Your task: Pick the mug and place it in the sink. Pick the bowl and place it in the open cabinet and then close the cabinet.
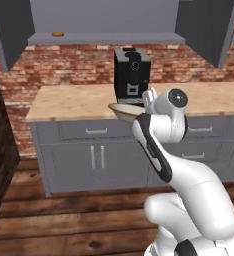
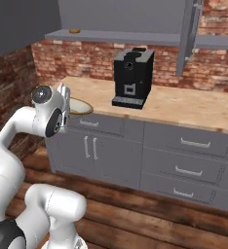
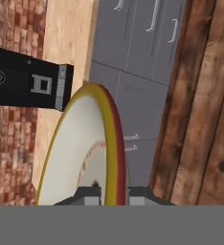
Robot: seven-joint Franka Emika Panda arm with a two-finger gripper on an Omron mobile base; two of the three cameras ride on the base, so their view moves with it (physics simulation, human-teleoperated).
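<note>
My gripper [image 3: 115,195] is shut on the rim of the bowl [image 3: 80,153], a wide cream-white dish with a yellow and red edge. The bowl [image 1: 125,111] hangs level at the counter's front edge, just before the black machine, with the gripper [image 1: 142,107] at its right side. In the right base view the bowl [image 2: 80,106] juts out from the gripper [image 2: 69,102] over the counter's left end. Overhead, the cabinet [image 1: 104,38] stands open, both doors swung wide, its grey shelf [image 2: 121,37] bare except for a small brown lump. The mug and the sink are out of view.
A black coffee machine [image 1: 131,75] stands on the wooden counter [image 1: 74,102] right behind the bowl. The brown lump [image 1: 57,34] lies at the shelf's left. The open right door [image 2: 189,34] hangs above the counter. Grey base cabinets [image 1: 96,155] and wood floor lie below.
</note>
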